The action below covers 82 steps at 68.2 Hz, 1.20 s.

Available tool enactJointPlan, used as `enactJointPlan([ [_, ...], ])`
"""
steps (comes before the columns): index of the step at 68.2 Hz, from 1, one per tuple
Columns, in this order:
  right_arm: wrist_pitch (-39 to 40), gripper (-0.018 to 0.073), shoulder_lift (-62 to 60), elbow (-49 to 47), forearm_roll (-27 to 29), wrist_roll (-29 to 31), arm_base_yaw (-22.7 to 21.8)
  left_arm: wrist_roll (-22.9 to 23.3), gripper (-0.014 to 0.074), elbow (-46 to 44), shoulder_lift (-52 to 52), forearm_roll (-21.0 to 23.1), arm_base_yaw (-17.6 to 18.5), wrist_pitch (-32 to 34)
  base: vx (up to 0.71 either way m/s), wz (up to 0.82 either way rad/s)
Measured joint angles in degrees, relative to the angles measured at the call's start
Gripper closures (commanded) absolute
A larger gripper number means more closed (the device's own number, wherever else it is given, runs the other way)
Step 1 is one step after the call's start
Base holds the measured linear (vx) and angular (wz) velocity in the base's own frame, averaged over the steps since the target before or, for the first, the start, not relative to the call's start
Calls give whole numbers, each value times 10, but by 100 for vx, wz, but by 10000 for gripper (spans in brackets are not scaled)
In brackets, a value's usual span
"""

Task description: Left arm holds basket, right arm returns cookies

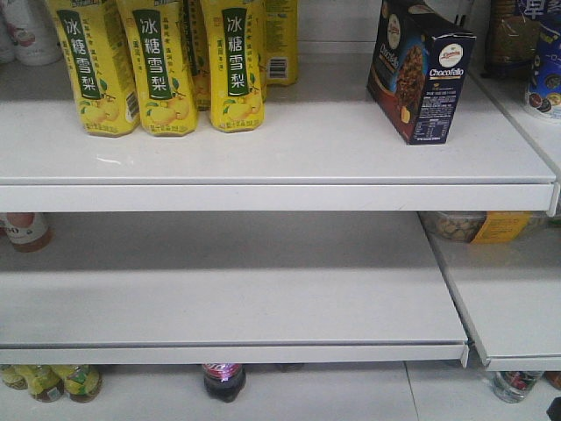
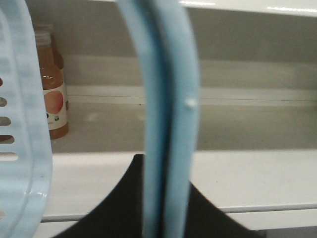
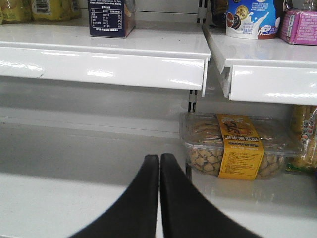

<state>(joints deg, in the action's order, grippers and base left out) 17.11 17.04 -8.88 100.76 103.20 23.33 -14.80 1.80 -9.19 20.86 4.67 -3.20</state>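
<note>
The cookies [image 1: 419, 68], a dark navy "Chocofello" box, stand upright on the upper white shelf [image 1: 307, 153] at the right; in the right wrist view the cookies [image 3: 111, 17] show from their narrow front side at the top. My left gripper [image 2: 166, 198] is shut on the curved light blue handle [image 2: 168, 114] of the basket [image 2: 22, 148], whose slotted wall fills the left edge. My right gripper [image 3: 159, 163] is shut with nothing between its fingers, low in front of the middle shelf, below and apart from the cookies. Neither arm shows in the front view.
Yellow drink bottles [image 1: 166, 66] stand at the upper shelf's left. A clear tub of snacks with a yellow label [image 3: 237, 146] sits just right of my right gripper. An orange juice bottle [image 2: 52, 94] stands beside the basket. More goods [image 3: 252, 17] sit on the right-hand shelf.
</note>
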Motion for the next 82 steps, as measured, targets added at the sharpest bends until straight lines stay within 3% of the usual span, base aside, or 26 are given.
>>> enactJointPlan([
  [17,0,568,0,0,0,0,0,1,603,1,60,-36,-44,-58,0,0],
  [27,0,568,0,0,0,0,0,5,603,2,80,-93,-47,-66,0,0],
  [43,0,568,0,0,0,0,0,83,603,2,96,-175,-47,-67,0,0],
  [82,0,568,0,0,0,0,0,160,603,2,96,-199,-47,-57,0,0],
])
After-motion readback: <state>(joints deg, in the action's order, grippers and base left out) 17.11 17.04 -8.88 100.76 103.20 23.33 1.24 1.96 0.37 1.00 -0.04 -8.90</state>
